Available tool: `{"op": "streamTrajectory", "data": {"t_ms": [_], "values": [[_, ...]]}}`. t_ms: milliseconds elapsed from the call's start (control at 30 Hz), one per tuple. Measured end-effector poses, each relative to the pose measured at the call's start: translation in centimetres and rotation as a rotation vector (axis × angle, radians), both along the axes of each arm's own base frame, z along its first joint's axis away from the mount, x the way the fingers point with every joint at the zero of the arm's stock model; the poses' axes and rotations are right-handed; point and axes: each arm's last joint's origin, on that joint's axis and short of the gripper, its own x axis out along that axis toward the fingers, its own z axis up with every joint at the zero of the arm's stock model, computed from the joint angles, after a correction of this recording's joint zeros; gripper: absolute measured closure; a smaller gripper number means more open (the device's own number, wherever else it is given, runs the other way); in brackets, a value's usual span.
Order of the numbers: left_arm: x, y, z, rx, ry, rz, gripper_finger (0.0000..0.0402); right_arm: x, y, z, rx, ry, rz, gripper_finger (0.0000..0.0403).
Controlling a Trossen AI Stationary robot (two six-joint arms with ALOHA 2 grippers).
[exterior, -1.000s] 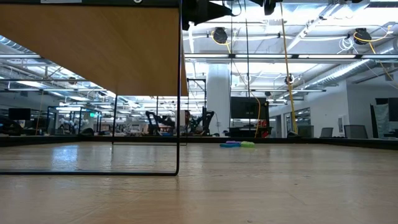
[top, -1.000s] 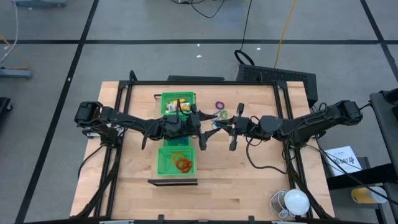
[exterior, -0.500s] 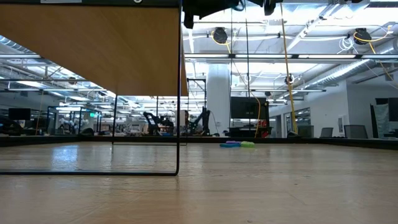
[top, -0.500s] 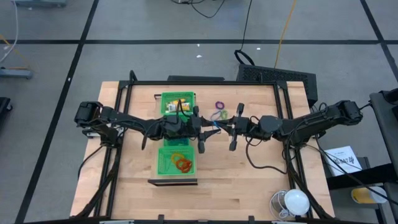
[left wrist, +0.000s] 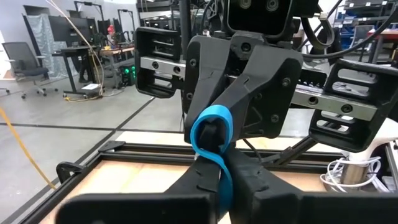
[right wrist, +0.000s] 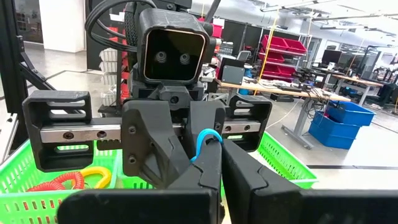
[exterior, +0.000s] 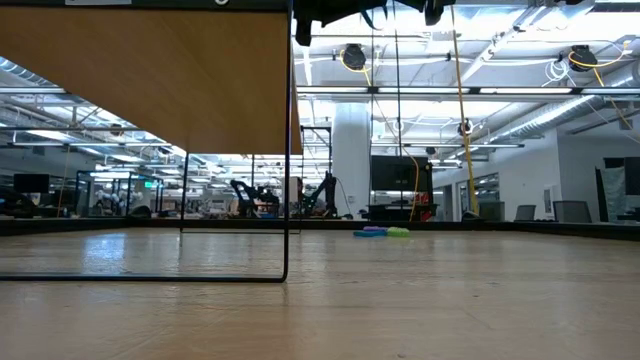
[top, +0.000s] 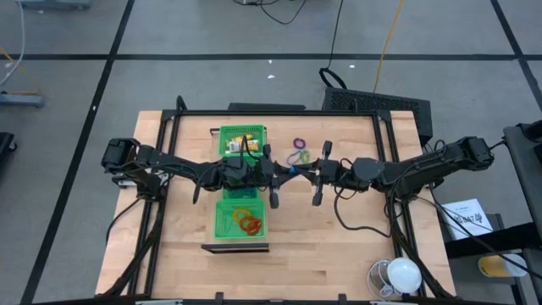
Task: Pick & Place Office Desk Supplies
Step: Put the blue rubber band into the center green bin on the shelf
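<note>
A thin blue loop hangs in the air over the table's middle, between my two grippers, which point level at each other, tip to tip. My left gripper comes from the table's left and is shut on the loop. My right gripper comes from the right and is shut on it too. A long green tray lies below my left arm. It holds orange-red loops in its near compartment and yellow pieces in its far one. Purple and green loops lie on the table beyond the grippers. My left gripper pinches a strand of the blue loop between its two fingers, coming level from the table's left. The loop's rounded end stands out past its fingertips, lifted clear of the table. My right gripper pinches the blue loop between its two fingers, coming level from the table's right. A small arc of the loop shows just above its fingertips, against my left gripper's fingers. The loop is clear of the table.
A black metal frame runs around the wooden table. A white round lamp sits at the near right corner. Bare wood lies to the right of the tray, under the grippers. In the low view small bright loops lie far across the table.
My left gripper has shut: its fingers stood wide apart either side of the right gripper's tip and the blue loop, and now they are closed on the loop. Neither arm has shifted place. The loop stays in the air between them.
</note>
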Motion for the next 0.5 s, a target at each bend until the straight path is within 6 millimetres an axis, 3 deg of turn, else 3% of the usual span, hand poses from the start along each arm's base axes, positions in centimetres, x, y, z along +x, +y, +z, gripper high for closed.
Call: {"op": "streamTrajectory", "data": {"t_ms": [300,500], "values": [[0.02,0.00,-0.06,0.001,0.003,0.000,0.0390,0.01,0.00,-0.17,-0.013,0.019,-0.001,0.0398],[0.02,-0.03,-0.07,0.001,0.004,0.000,0.0386,-0.50,-0.09,0.23,-0.049,0.027,-0.003,0.0329]]}}
